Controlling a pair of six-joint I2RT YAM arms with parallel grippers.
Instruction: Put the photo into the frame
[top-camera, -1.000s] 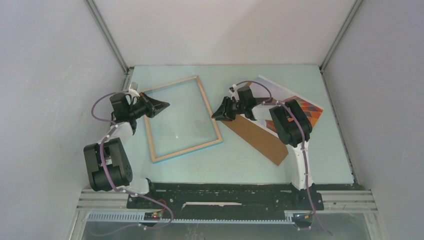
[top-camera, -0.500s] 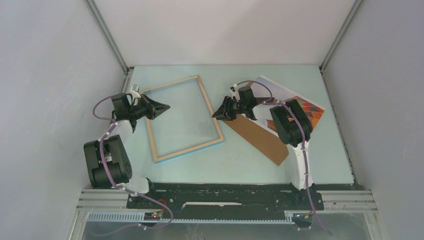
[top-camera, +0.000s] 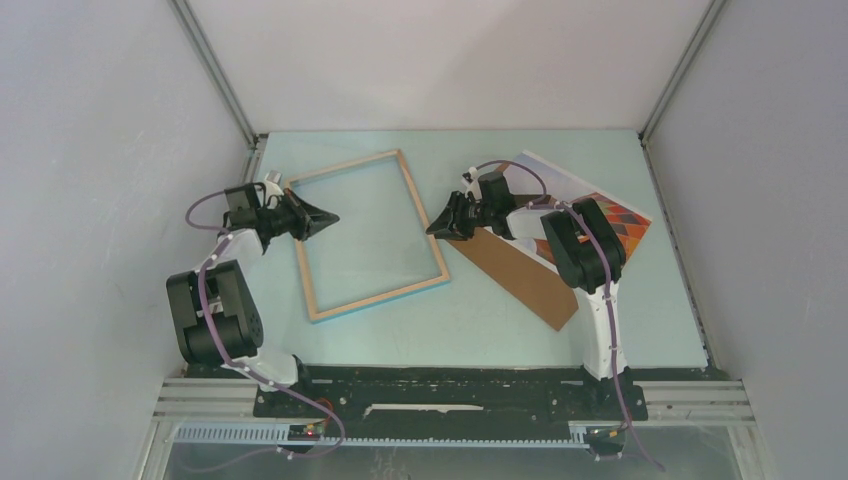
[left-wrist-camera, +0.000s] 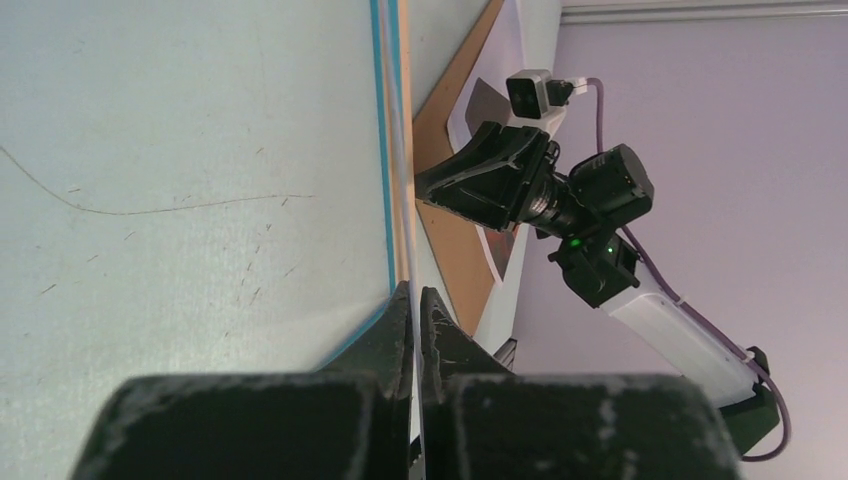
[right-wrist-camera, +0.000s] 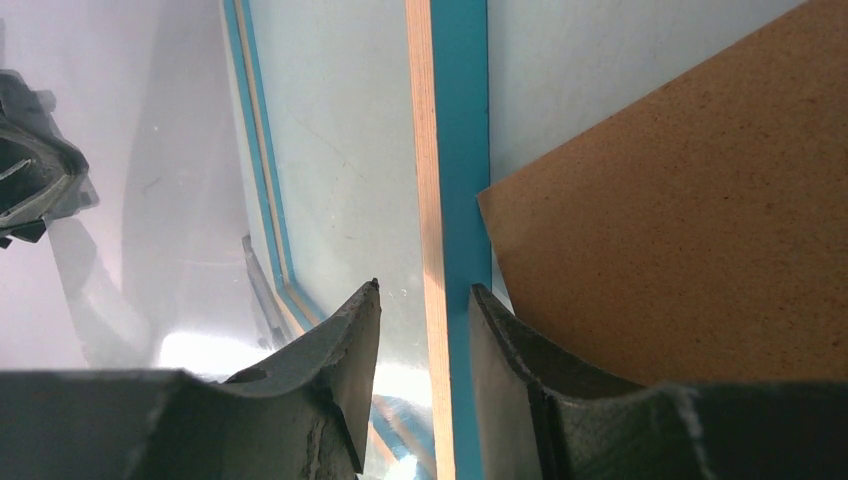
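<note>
The left gripper (top-camera: 328, 214) is shut above the left side of the frame (top-camera: 378, 300), centre-left; it looks light, stiff and glazed, best held by its rails. The right gripper (right-wrist-camera: 423, 288) straddles the right rail, jaws apart, and the limp photo (top-camera: 618, 215) lies upper right on the backing board (top-camera: 520, 275). Within the last second the frame crept slightly right.

Robotics lab, seen from my remote console: a closed test cell where plain grey-white panels (top-camera: 90, 150) wall a pale teal table (top-camera: 480, 320) on three sides, joined by aluminium corner posts (top-camera: 214, 70). At the near edge I have the left arm (top-camera: 215, 320) and right arm (top-camera: 590, 260), black and white, bolted to a black plate (top-camera: 450, 395) on slotted aluminium rail (top-camera: 700, 400). Purple cables (top-camera: 193, 205) loop along both arms. A small camera (left-wrist-camera: 530, 92) rides on the right wrist.
</note>
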